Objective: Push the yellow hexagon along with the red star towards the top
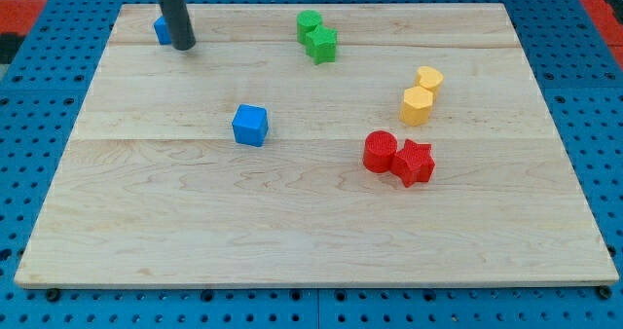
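The yellow hexagon (416, 106) lies at the view's right of the wooden board, touching a smaller yellow block (429, 78) above it. The red star (415, 163) lies below the hexagon, touching a red round block (380, 151) on its left. My tip (184, 45) is at the view's top left, far from both. It stands right beside a blue block (162, 30) that is partly hidden behind the rod.
A blue cube (250, 126) lies left of centre. A green round block (309, 22) and a green star (321, 45) touch each other near the top edge. The board (292, 222) rests on a blue pegboard.
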Controlling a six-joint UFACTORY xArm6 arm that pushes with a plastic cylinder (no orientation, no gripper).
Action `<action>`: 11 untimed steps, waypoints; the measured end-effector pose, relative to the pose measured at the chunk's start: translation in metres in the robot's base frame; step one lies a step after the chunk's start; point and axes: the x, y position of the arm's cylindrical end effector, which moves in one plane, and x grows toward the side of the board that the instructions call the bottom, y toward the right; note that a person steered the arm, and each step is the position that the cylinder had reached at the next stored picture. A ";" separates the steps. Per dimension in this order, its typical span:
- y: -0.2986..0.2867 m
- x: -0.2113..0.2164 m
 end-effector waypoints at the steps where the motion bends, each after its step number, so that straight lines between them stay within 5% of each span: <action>1: 0.048 0.003; 5: 0.245 0.147; 8: 0.329 0.218; 9: 0.278 0.250; 10: 0.222 0.225; 11: 0.300 0.215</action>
